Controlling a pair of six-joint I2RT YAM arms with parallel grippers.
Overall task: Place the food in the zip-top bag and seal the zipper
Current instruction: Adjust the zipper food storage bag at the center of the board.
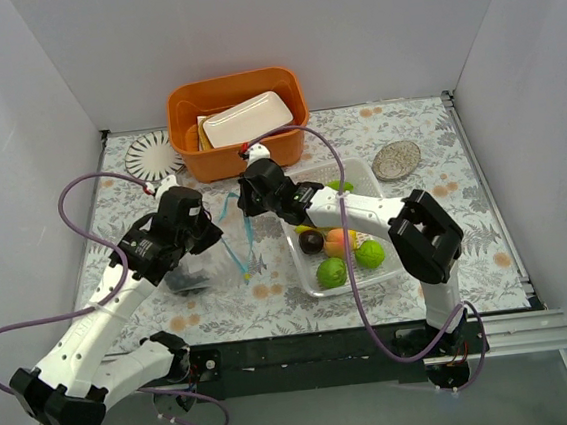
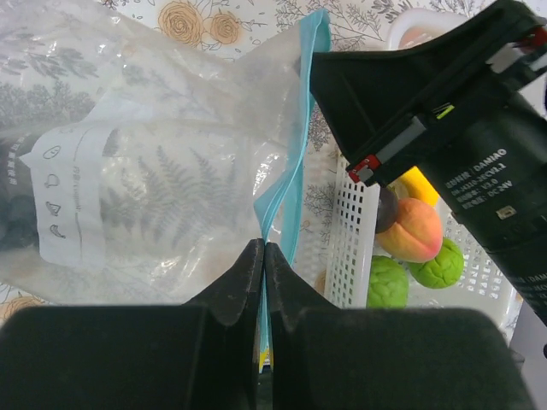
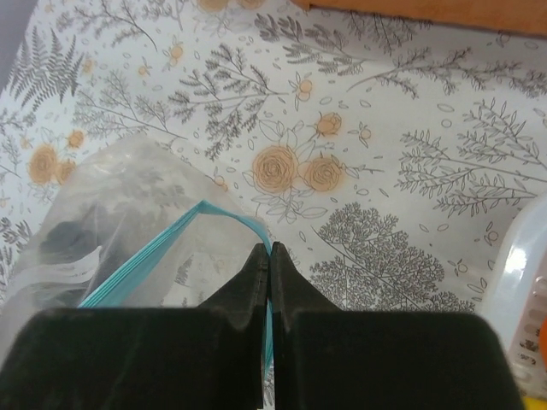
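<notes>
The clear zip-top bag lies left of centre with black grapes inside it. Both grippers are shut on its teal zipper. My left gripper pinches the zipper at the near end, and the bag spreads to the left. My right gripper pinches the zipper at the far end, with dark grapes showing through the bag. The remaining food sits in the white basket, including two limes, a peach, a dark plum and a yellow fruit.
An orange bin holding a white dish stands at the back. A patterned plate lies at the back left and a small dish at the back right. The basket is just right of the bag.
</notes>
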